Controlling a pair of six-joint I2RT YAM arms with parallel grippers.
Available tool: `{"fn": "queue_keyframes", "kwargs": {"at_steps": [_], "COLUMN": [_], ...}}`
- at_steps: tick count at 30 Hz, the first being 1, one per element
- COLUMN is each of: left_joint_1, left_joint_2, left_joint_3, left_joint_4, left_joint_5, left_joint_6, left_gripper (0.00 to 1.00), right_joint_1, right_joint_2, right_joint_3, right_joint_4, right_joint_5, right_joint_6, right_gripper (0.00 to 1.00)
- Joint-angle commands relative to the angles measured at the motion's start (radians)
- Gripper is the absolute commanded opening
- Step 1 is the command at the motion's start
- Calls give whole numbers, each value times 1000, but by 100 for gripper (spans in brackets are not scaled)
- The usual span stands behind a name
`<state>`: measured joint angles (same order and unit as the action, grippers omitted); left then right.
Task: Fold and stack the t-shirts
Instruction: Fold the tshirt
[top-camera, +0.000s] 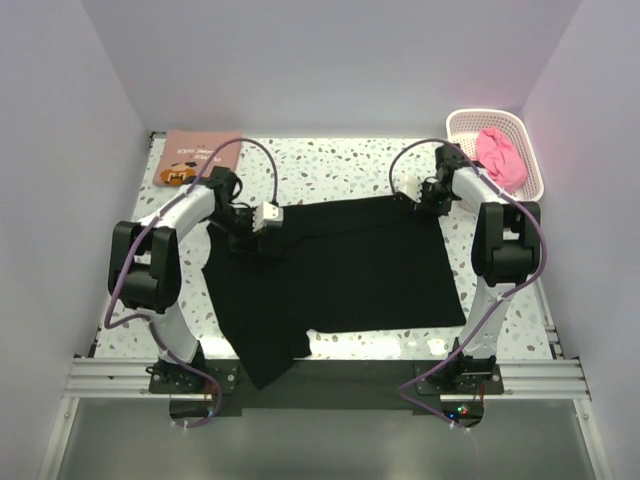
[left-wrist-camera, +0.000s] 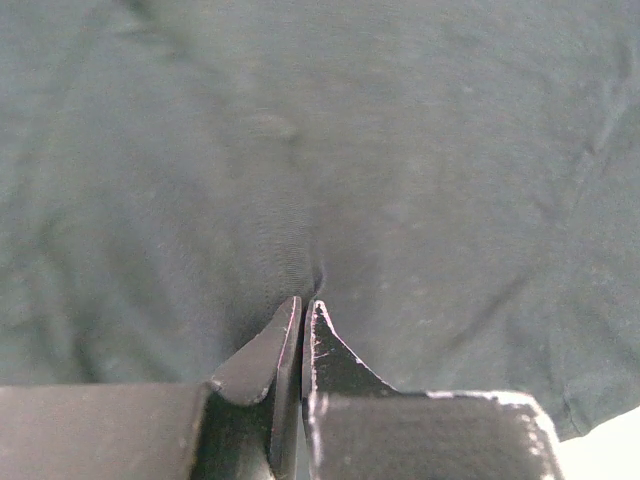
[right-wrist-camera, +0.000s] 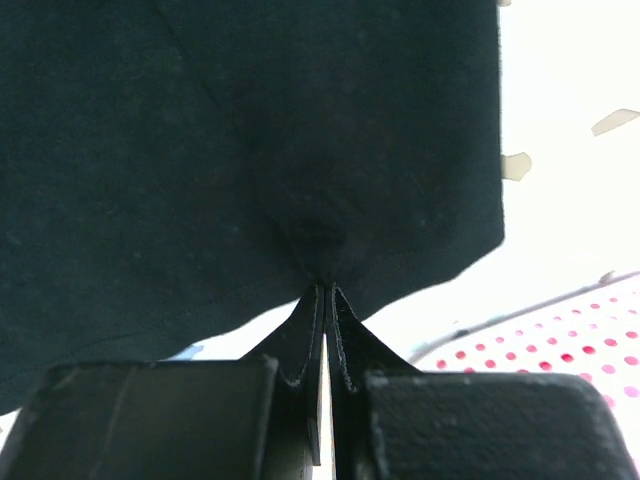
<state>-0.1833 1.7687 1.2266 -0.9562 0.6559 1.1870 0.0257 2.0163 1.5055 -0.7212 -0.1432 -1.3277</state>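
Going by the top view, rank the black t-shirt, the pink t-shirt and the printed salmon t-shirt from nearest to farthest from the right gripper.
1. black t-shirt, pinched in the right gripper.
2. pink t-shirt, in the basket, far right corner.
3. salmon t-shirt, far left corner.

Probably a robotics lab cell: plain walls (top-camera: 330, 60) enclose a speckled table (top-camera: 340, 165) fronted by aluminium rail (top-camera: 545, 377).
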Motion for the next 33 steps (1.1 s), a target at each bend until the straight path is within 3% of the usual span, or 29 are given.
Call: {"fn": "queue_keyframes", "kwargs": {"at_steps": [1, 6, 20, 27, 33], "left_joint_1": [57, 67, 68, 108, 134], "left_joint_2": [37, 106, 135, 143, 132], "left_joint_3": [126, 217, 94, 215, 264], "left_joint_4": [-74, -142, -62, -169, -245], "left_joint_5": [77, 136, 100, 155, 166], "left_joint_6": [-41, -64, -122, -101, -52], "left_gripper": [0, 0, 0, 0, 0], "right_joint_1": [-6, -7, -6, -12, -13], "right_joint_2": [-14, 10, -19, -10, -40], "right_joint_3": [71, 110, -4, 91, 67], "right_joint_4": [-17, -53, -38, -81, -106], "right_joint_5": [8, -7, 24, 11, 2], "right_joint_6": [-7, -4, -44, -25, -48], "right_gripper": [0, 0, 0, 0, 0]}}
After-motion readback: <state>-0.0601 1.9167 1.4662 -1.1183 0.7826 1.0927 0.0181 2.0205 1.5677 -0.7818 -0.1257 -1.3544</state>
